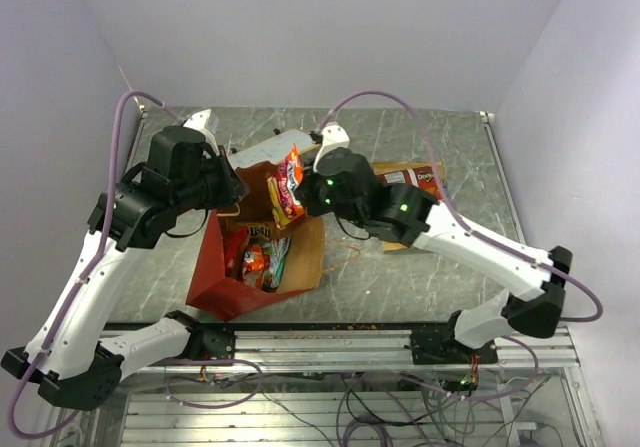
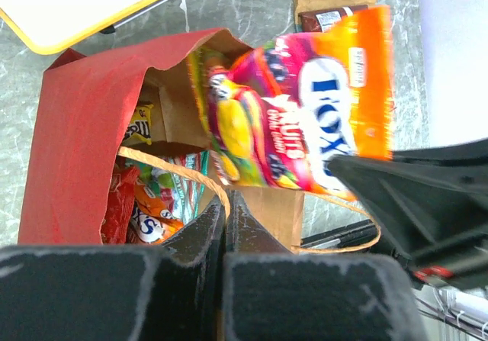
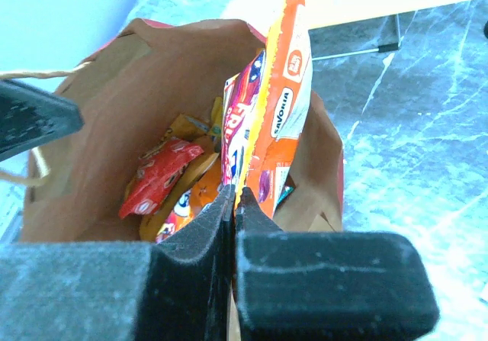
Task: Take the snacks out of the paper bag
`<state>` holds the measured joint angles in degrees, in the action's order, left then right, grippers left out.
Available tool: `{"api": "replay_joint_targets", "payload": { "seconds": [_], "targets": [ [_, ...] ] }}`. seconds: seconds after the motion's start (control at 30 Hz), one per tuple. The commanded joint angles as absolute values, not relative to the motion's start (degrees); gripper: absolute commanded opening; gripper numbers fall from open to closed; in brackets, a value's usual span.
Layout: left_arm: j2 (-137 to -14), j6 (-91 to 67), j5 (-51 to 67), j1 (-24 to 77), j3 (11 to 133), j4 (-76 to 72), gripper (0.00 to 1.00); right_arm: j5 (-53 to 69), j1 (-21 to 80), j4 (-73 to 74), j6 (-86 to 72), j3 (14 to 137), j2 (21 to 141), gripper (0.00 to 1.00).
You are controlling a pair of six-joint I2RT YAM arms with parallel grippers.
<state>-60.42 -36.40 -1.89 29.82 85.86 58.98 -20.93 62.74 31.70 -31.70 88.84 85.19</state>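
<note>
Grey marbled table top (image 1: 385, 282) bears a tall red-and-brown paper bag (image 1: 212, 267) with small glossy packets (image 1: 255, 257) inside. The right gripper (image 3: 234, 197) is pressed closed on an orange-and-pink candy packet (image 3: 284, 120) at the bag's mouth. The left gripper (image 2: 226, 204) is closed, seemingly on a thin tan twisted handle (image 2: 171, 169).

FOX'S on orange packet (image 2: 335, 97), SAVORIA on its label (image 3: 283, 101)
</note>
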Motion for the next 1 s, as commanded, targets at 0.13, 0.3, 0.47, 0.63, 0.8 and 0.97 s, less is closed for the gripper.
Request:
{"api": "replay_joint_targets", "payload": {
  "seconds": [0.13, 0.3, 0.47, 0.63, 0.8, 0.97],
  "targets": [
    [-59.81, -35.29, -3.86, 29.53, 86.49, 58.43, 0.07, -24.72, 62.62, 38.77, -33.20, 93.10, 73.52, 0.00],
    [-59.13, -35.55, -4.33, 29.49, 86.06, 58.85, 0.07, -38.14, 62.60, 44.19, -33.39, 98.49, 71.07, 0.00],
    [-60.19, -35.42, -4.10, 29.52, 87.00, 59.85, 0.07, -53.45, 61.81, 38.74, -27.75, 100.44, 70.52, 0.00],
    [-60.17, -35.80, -4.20, 29.55, 87.58, 59.69, 0.07, -51.67, 51.03, 39.08, -24.77, 103.36, 75.48, 0.00],
    [-60.51, -36.53, -3.99, 29.53, 88.04, 59.61, 0.07, -45.64, 38.70, 43.19, -33.09, 100.29, 80.56, 0.00],
    [-61.06, -36.78, -4.05, 29.53, 89.06, 59.92, 0.07, -41.90, 31.06, 38.27, -45.49, 89.94, 80.78, 0.00]
  ]
}}
